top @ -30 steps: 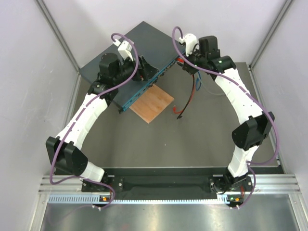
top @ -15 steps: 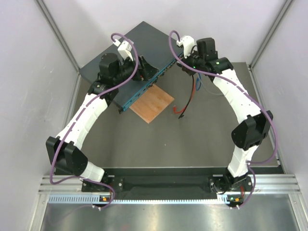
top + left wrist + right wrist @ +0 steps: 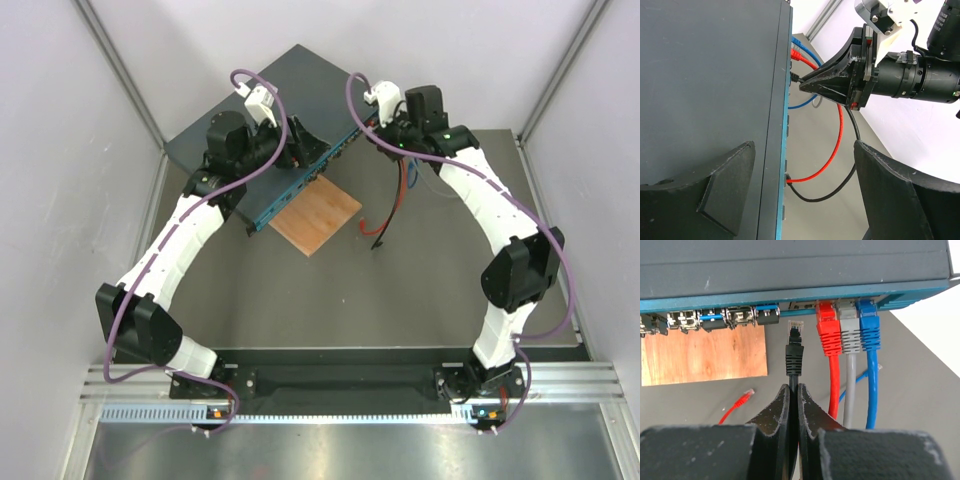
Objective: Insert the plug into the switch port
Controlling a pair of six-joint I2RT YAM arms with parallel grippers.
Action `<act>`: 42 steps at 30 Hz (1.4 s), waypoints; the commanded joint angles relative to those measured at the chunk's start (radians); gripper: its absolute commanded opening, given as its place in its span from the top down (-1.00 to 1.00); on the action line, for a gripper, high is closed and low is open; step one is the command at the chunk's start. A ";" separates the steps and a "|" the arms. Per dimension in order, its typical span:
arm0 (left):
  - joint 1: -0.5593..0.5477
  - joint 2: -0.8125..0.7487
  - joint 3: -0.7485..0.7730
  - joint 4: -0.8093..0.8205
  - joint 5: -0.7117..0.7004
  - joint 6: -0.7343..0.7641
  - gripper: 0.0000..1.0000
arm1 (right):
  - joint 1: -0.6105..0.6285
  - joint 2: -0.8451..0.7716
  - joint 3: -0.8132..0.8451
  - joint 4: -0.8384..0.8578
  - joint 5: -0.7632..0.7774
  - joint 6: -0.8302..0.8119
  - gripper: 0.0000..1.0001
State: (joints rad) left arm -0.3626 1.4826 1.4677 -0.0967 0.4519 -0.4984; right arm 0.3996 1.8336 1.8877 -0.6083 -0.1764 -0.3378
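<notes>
The switch (image 3: 262, 112) is a dark slate-grey box with a teal front edge (image 3: 300, 186) at the back left. It also shows in the left wrist view (image 3: 705, 75) and the right wrist view (image 3: 790, 265). My right gripper (image 3: 794, 390) is shut on the black cable just behind the black plug (image 3: 794, 352). The plug points at the teal front, its tip just short of a port (image 3: 802, 305) left of the red plug (image 3: 826, 327). My left gripper (image 3: 800, 165) is open, one finger (image 3: 725, 185) over the switch's top and the other off its front edge.
Grey (image 3: 850, 330) and blue (image 3: 868, 327) plugs sit in ports beside the red one. A brown wooden board (image 3: 316, 217) lies in front of the switch. A loose red plug (image 3: 742, 399) and red and black cables (image 3: 398, 195) lie on the table. Enclosure walls stand close on both sides.
My right gripper has moved only a little, carrying the black plug. The left arm has not moved.
</notes>
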 commanded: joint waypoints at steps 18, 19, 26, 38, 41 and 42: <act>0.001 -0.018 -0.001 0.075 0.007 -0.023 -0.70 | 0.016 -0.111 -0.012 0.082 0.028 -0.017 1.00; -0.001 -0.018 -0.001 0.075 0.007 -0.023 -0.70 | 0.016 -0.102 -0.012 0.082 0.028 -0.015 1.00; 0.001 -0.019 -0.001 0.072 0.004 -0.017 -0.70 | 0.016 -0.068 0.014 0.079 0.048 -0.010 1.00; 0.001 -0.013 0.000 0.081 0.008 -0.025 -0.70 | 0.025 -0.068 -0.018 0.079 0.028 -0.012 1.00; 0.001 -0.015 -0.001 0.080 0.008 -0.022 -0.70 | 0.025 -0.069 -0.027 0.079 0.022 -0.010 1.00; 0.001 -0.013 -0.001 0.081 0.010 -0.023 -0.70 | 0.027 -0.069 -0.027 0.078 0.023 -0.010 1.00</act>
State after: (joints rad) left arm -0.3626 1.4830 1.4673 -0.0818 0.4526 -0.5220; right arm 0.4122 1.7626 1.8713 -0.5682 -0.1417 -0.3405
